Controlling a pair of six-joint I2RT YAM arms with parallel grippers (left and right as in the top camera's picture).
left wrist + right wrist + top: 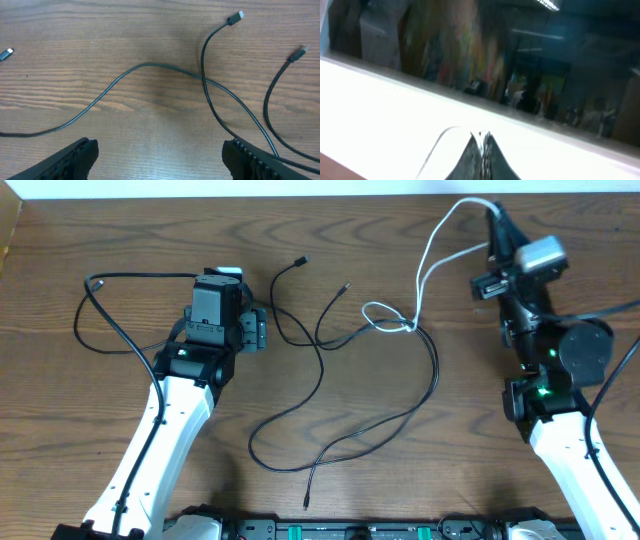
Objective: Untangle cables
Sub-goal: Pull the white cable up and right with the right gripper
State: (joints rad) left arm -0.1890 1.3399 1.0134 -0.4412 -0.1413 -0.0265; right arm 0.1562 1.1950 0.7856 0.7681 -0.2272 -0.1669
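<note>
Several thin black cables (322, 370) lie crossed and looped on the wooden table, their plug ends (303, 260) spread out. A white cable (430, 250) is knotted with them at the middle (392, 322) and runs up to the far right. There my right gripper (494, 212) is shut on its end; in the right wrist view the white cable (436, 145) arcs out from the closed gripper (482, 136). My left gripper (260, 330) stands open just left of the tangle. In the left wrist view that gripper (160, 157) has bare wood between its fingers, with black cables (150, 65) crossing just beyond.
One of the tangle's black cables (105, 315) loops on the table left of the left arm. The table's far edge (300, 198) runs close behind the right gripper. A rail with equipment (340, 530) lines the near edge.
</note>
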